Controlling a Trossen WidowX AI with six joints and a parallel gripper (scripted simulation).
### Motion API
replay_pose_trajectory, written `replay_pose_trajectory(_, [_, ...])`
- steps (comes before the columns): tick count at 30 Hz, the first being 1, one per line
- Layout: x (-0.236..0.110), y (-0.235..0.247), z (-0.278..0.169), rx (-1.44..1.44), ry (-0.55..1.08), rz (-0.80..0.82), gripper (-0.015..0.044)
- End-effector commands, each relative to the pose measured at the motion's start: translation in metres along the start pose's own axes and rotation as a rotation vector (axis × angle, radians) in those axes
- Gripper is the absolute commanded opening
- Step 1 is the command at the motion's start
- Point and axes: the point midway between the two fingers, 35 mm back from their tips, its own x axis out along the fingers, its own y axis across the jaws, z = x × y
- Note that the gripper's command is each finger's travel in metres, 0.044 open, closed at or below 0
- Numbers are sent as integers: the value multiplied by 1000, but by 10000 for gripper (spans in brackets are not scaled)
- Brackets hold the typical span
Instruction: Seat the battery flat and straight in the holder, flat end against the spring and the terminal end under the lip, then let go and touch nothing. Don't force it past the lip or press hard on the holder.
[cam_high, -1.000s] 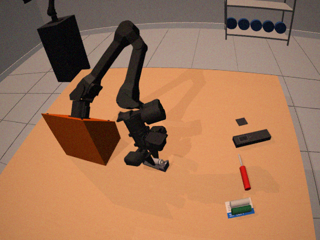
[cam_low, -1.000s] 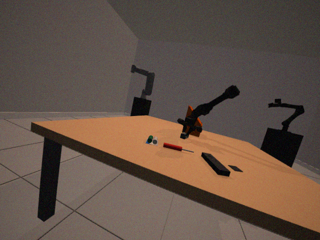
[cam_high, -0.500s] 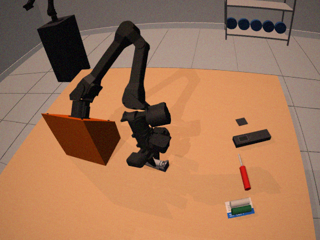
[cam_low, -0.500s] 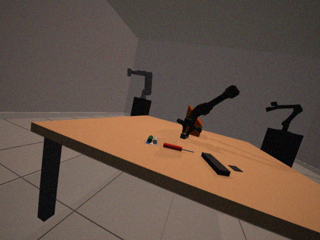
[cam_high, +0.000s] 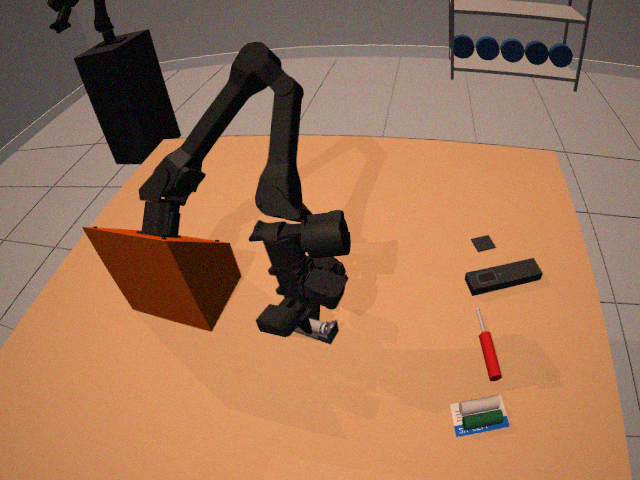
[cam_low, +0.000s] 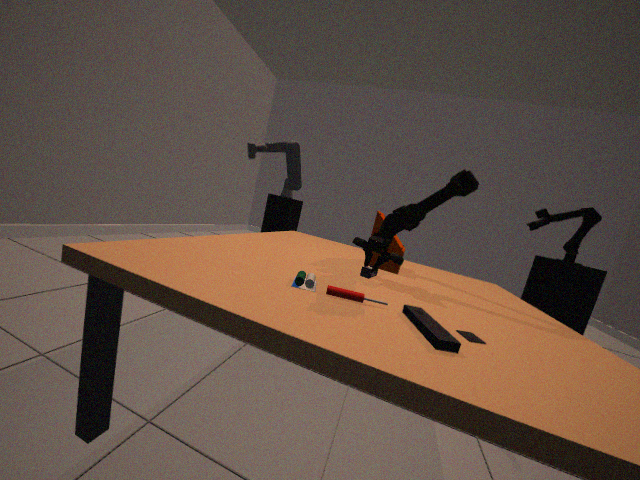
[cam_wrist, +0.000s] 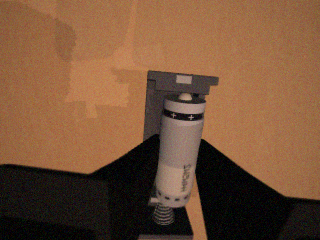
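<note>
Battery is clamped in your gripper, the two dark fingers squeezing its pale body from either side. From the wrist camera you see it lying over the dark holder, tilted a little against the holder's line, its banded end with the small nub just beneath the lip at the far end. At the near end the flat base meets the coiled spring. Whether it lies flat in the tray, you cannot tell from these angles. From above, all this sits near the middle of the table, just beside the orange base block. Over toward the right edge you have a red screwdriver, a black bar, a small dark square and a pack of two cells, well apart from the arm.
</note>
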Motion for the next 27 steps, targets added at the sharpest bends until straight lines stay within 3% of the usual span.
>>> replay_pose_trajectory(1, [2,-1,-7,5,50,0,74])
replay_pose_trajectory(27, [2,5,-3,-11,169,-14,74])
